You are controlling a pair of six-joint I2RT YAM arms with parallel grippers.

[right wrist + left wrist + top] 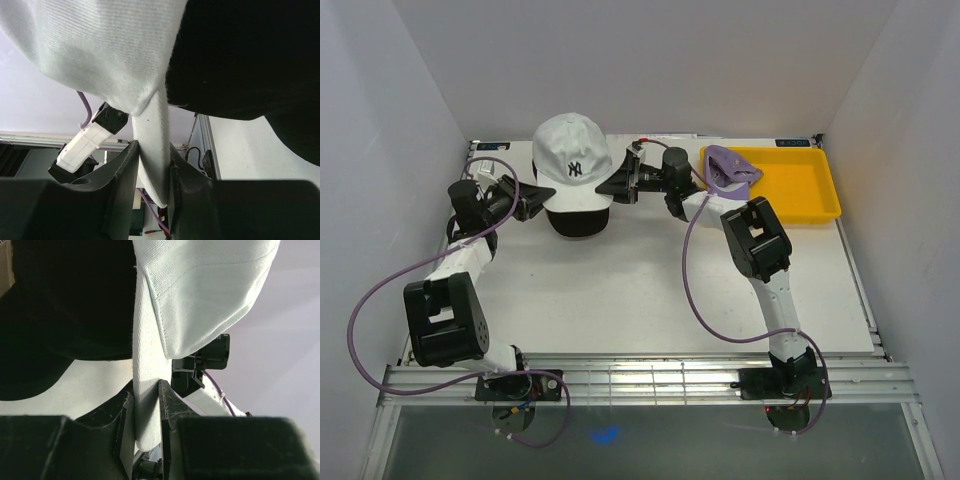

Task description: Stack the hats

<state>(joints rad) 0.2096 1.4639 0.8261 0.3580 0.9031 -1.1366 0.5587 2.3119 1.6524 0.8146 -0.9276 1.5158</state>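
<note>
White cap (570,160) over black cap (578,224), far left of table (650,290). Left gripper (146,392) clamped on its left edge, right gripper (154,152) clamped on its right edge. Purple cap (728,168) in yellow tray (810,190), far right.

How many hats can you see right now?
3. The white hat is at the back, the black hat is under it, and the purple hat is at the left end of the yellow tray. More may be hidden under the white one.
</note>
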